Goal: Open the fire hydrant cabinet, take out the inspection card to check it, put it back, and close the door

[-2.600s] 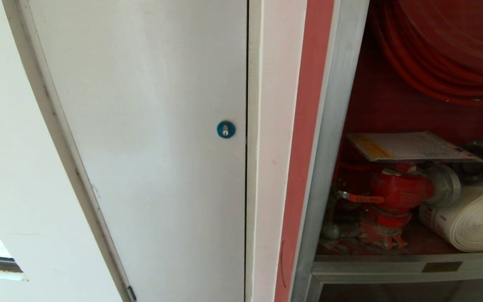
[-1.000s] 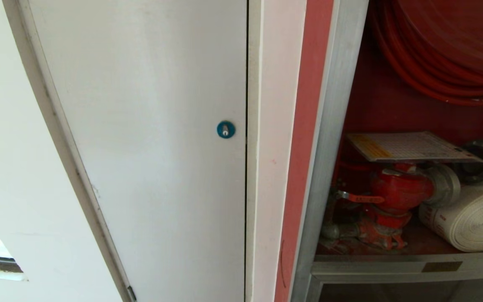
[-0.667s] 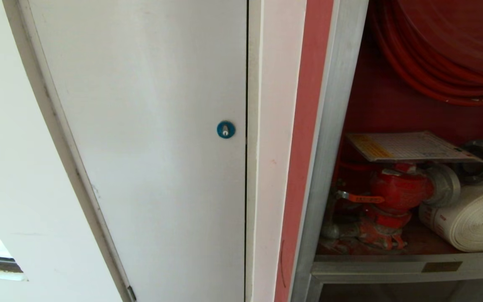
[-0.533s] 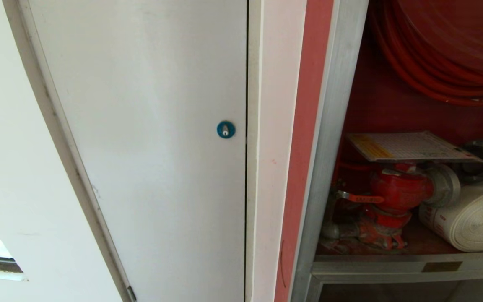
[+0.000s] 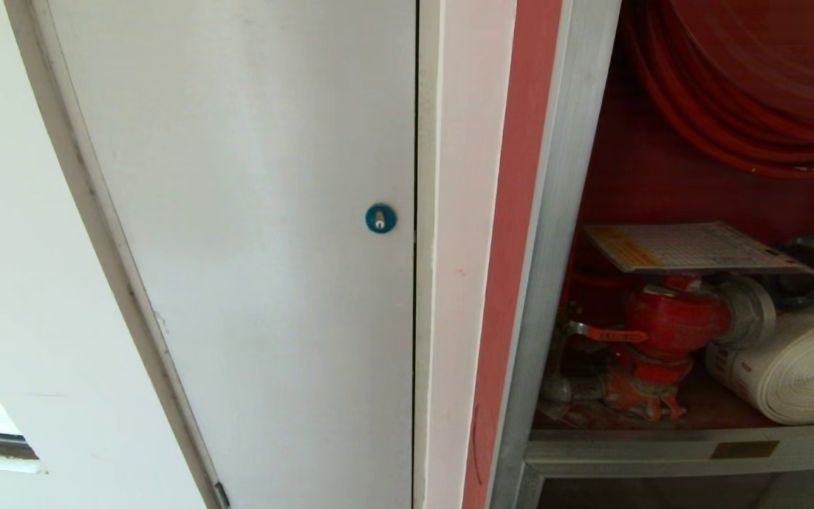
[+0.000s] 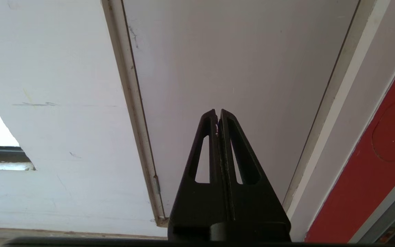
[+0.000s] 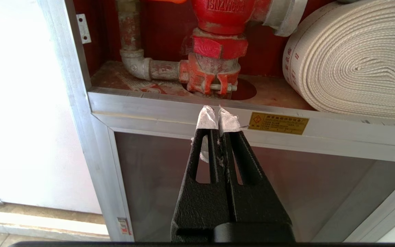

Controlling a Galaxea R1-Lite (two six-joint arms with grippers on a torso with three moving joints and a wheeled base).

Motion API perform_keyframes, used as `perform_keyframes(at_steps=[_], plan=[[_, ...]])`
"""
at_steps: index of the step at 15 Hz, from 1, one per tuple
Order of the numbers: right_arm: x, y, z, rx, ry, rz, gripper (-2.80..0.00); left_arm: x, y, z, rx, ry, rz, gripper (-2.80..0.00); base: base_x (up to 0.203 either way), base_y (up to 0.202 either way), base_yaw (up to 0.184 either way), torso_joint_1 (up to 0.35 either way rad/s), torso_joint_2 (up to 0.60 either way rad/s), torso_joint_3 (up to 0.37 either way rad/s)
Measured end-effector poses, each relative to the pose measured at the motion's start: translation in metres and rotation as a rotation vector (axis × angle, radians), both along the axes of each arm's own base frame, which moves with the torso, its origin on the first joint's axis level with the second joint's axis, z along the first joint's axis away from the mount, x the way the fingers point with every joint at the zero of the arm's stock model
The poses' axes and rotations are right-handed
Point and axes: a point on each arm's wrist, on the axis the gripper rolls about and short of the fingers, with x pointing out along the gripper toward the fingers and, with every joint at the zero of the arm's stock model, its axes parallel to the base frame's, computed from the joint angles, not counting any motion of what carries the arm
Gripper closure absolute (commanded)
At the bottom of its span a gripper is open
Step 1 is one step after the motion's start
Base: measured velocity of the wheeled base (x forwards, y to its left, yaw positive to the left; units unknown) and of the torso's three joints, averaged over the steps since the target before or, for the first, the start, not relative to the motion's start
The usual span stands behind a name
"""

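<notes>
The fire hydrant cabinet (image 5: 555, 233) stands open on the right of the head view, showing its red interior. The inspection card (image 5: 689, 247) lies flat on top of the red valve (image 5: 668, 318), beside the white rolled hose (image 5: 795, 367) and under the red hose reel (image 5: 753, 85). The white door is in view. Neither arm shows in the head view. My right gripper (image 7: 219, 111) is shut and empty, its white-taped tips level with the cabinet's silver sill (image 7: 156, 108), below the valve (image 7: 219, 20). My left gripper (image 6: 217, 113) is shut and empty, facing the white panel.
A plain white door (image 5: 251, 212) with a blue round lock (image 5: 380, 218) fills the left of the head view. Below the sill sits a framed lower panel (image 7: 156, 178), with a yellow label (image 7: 278, 122) on the sill. The white hose (image 7: 355, 58) fills the shelf's right side.
</notes>
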Motion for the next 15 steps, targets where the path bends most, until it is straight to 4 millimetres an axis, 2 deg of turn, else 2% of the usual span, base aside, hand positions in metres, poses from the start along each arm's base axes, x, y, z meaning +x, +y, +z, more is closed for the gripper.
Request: perform_keyframes(at_steps=[15], plan=[[0.0000,0.0000,0.0000,0.000,0.000,0.001,0.00,0.0000,0.0000,0.0000,0.000,0.000,0.000,0.00,0.000,0.000,0.000,0.000,0.00,0.000]])
